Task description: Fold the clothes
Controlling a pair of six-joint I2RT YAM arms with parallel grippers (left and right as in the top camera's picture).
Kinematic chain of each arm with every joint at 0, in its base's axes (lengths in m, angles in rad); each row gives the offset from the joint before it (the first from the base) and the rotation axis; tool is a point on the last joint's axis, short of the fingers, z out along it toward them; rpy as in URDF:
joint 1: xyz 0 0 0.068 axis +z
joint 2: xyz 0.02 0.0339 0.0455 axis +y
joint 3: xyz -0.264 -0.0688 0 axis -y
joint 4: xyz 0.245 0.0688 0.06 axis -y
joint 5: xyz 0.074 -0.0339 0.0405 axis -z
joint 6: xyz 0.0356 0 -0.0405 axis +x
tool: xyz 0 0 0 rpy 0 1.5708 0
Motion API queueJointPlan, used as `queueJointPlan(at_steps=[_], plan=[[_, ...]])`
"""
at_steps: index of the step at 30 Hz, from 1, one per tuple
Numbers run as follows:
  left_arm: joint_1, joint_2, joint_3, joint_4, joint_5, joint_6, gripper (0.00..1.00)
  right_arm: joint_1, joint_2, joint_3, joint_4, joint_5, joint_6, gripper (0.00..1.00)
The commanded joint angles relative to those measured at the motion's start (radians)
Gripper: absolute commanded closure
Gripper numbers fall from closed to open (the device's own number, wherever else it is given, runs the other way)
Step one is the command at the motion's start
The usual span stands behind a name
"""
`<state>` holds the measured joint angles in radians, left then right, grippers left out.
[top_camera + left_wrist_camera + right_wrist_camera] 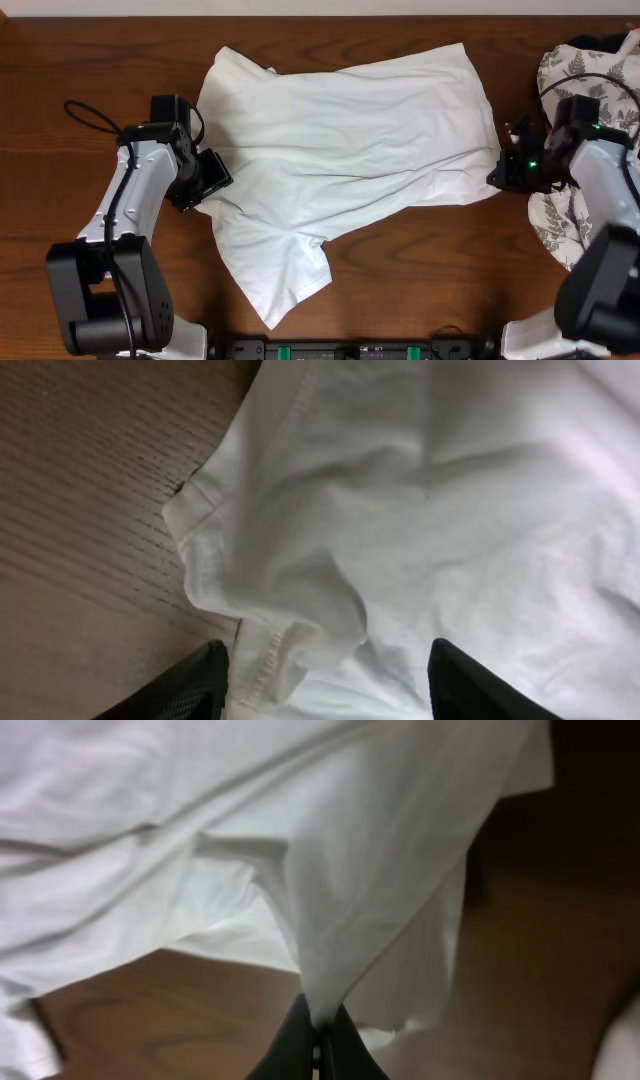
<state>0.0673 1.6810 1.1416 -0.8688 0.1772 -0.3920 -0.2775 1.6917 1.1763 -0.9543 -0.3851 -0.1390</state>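
Right gripper [318, 1042] pinches the white T-shirt [350, 130] by its hem; left gripper [328, 672] hovers spread over the opposite edge; dark wooden table [400, 260].

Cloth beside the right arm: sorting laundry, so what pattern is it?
White cloth with grey fern leaves; overhead view.

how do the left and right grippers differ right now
The left gripper is open, its fingers either side of the T-shirt edge, gripping nothing. The right gripper is shut, pinching a fold of the cloth. They sit at opposite ends of the shirt. Both are at the same shirt's edge.
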Motion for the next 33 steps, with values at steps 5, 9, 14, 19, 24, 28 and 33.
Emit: queueJointPlan(at_steps=[5, 9, 14, 19, 24, 28, 33], plan=[[-0.001, -0.017, 0.014, -0.035, 0.031, 0.005, 0.35, -0.004, -0.104, 0.023, -0.106, 0.123, 0.178, 0.99], [-0.001, -0.017, 0.014, -0.081, 0.115, 0.006, 0.35, -0.003, -0.102, 0.02, -0.161, 0.154, 0.191, 0.99], [-0.001, -0.017, 0.014, -0.152, 0.13, 0.01, 0.35, -0.003, -0.102, 0.019, -0.21, 0.242, 0.191, 0.99], [-0.001, -0.017, 0.014, -0.217, 0.131, 0.036, 0.35, -0.003, -0.102, 0.008, -0.212, 0.248, 0.192, 0.99], [-0.001, -0.017, 0.014, -0.266, 0.245, 0.099, 0.35, -0.003, -0.102, -0.016, -0.164, 0.247, 0.192, 0.99], [-0.001, -0.017, 0.012, -0.306, 0.242, 0.111, 0.34, -0.003, -0.102, -0.017, -0.156, 0.247, 0.199, 0.99], [-0.002, -0.017, -0.038, -0.359, 0.234, 0.111, 0.31, -0.003, -0.102, -0.017, -0.154, 0.247, 0.199, 0.99]])
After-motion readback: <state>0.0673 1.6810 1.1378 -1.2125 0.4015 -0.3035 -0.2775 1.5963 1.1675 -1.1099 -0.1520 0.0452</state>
